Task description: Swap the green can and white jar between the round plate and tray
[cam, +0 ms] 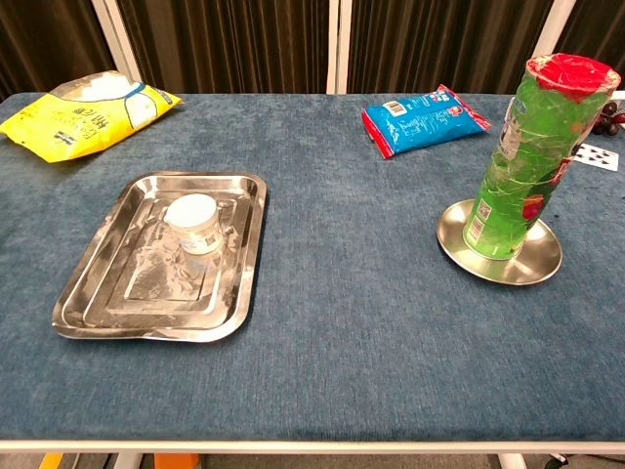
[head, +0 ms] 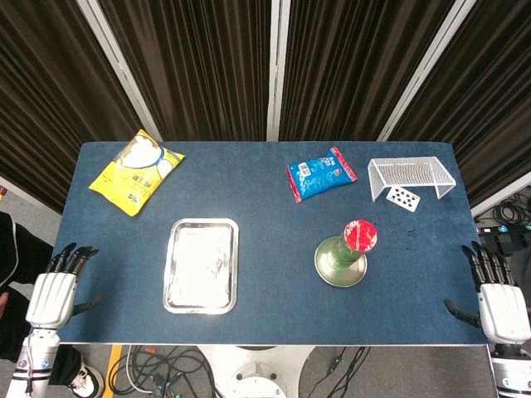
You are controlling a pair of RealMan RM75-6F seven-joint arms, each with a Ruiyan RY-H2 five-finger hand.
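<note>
Two empty hands, left [head: 53,294] and right [head: 500,305], are hovering with fingers spread off the table's [head: 265,315] near corners, while the green can [cam: 524,156] is standing on the round plate [cam: 499,262] and the white jar [cam: 193,223] is sitting in the tray [cam: 117,313].

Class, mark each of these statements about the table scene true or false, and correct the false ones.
1. The green can stands upright on the round plate. True.
2. The white jar lies on the bare table. False: it sits in the tray.
3. The left hand holds the jar. False: it holds nothing and is at the table's left edge, away from the tray.
4. The right hand is at the table's right edge, holding nothing. True.
5. The yellow bag lies at the far left of the table. True.
6. The blue packet lies in the tray. False: it lies on the table beyond the plate.
</note>
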